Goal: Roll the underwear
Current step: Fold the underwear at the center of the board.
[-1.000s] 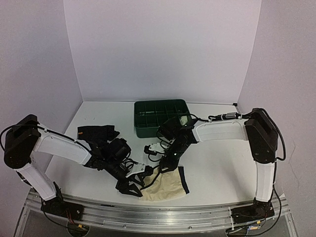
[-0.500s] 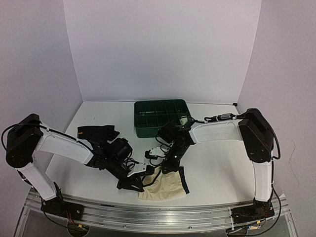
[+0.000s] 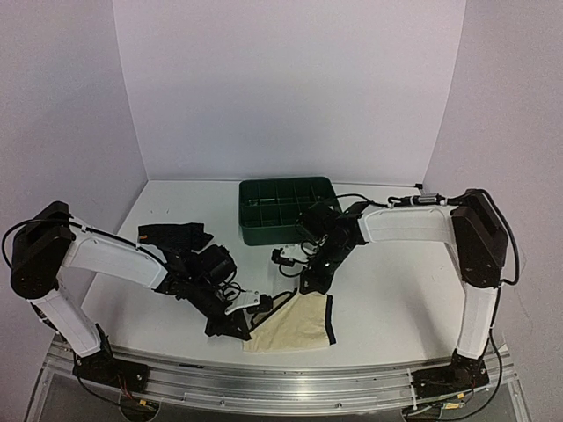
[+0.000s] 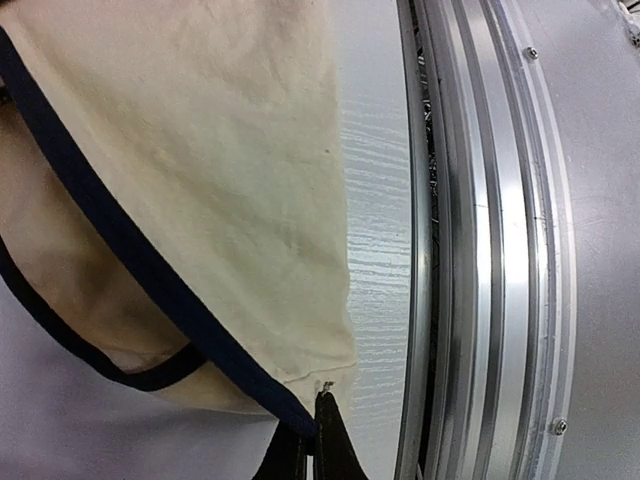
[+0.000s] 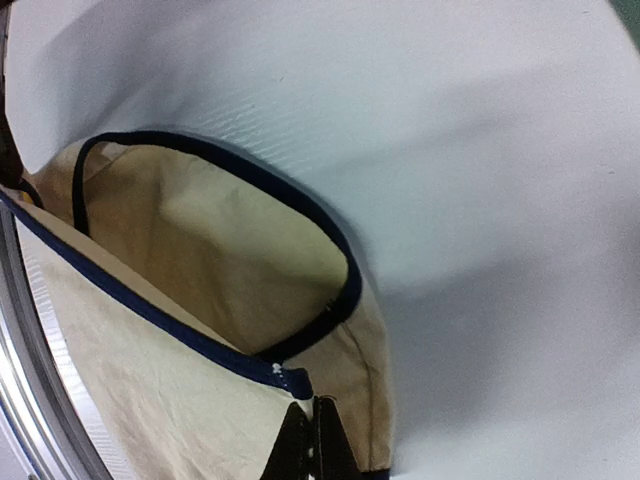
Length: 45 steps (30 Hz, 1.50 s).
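Cream underwear (image 3: 295,323) with dark edging, pinched at two corners by a pair of robot tools.
Cloth lies at the near edge of the white tabletop (image 3: 387,290), just beside the metal rail (image 4: 480,250); the left tool (image 4: 312,442) is clamped together on the dark-edged corner nearest the rail; the right tool (image 5: 311,440) is clamped together on the opposite corner of the dark band, farther from the rail; a black garment (image 3: 173,236) lies well apart at the left; a dark green tray (image 3: 264,230) sits behind.
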Each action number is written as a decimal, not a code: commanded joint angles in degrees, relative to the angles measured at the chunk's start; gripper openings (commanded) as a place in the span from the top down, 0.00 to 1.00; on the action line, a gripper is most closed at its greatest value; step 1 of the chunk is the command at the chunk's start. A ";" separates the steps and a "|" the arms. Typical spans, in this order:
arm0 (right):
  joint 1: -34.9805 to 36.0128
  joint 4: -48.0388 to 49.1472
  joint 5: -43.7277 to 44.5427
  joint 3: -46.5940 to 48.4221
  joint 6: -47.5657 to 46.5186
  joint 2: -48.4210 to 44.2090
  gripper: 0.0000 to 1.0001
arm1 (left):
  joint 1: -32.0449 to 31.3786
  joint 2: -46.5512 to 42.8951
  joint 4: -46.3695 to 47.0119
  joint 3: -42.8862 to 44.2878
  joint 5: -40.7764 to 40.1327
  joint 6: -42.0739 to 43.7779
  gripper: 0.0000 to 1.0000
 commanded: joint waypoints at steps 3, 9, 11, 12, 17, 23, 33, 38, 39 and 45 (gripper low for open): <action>-1.39 0.40 -1.30 -0.03 1.27 -3.07 1.00 | 1.12 -0.74 -2.26 1.87 -2.72 -5.05 1.00; -1.66 1.93 0.10 2.16 2.06 1.32 1.00 | 4.10 0.12 -1.15 2.48 -4.77 -8.72 1.00; -1.66 2.90 0.63 2.93 2.59 2.55 1.00 | 5.36 0.40 -0.85 2.65 -4.97 -9.68 1.00; -1.67 3.49 0.89 3.23 3.17 2.96 1.00 | 5.69 0.47 -0.75 2.72 -5.01 -9.84 1.00; -1.66 5.91 2.93 4.37 4.86 5.37 1.00 | 5.88 1.96 -0.74 3.36 -5.54 -10.17 1.00; -1.78 6.48 7.64 4.35 6.62 7.57 0.99 | 5.99 3.93 -0.85 4.29 -8.28 -11.68 1.00; -2.00 7.64 10.46 3.03 8.73 6.85 0.97 | 5.99 5.58 -1.34 5.29 -10.18 -12.62 0.93; -2.02 7.58 11.77 2.70 9.76 5.88 0.81 | 5.98 5.18 -1.27 5.05 -10.86 -13.00 0.72; -2.01 7.58 12.09 2.67 10.20 5.22 0.78 | 5.99 4.91 -1.27 5.00 -11.02 -13.06 0.72; -2.01 7.57 16.00 2.11 12.25 -1.59 0.67 | 6.11 3.14 -3.22 6.18 -13.49 -11.68 0.62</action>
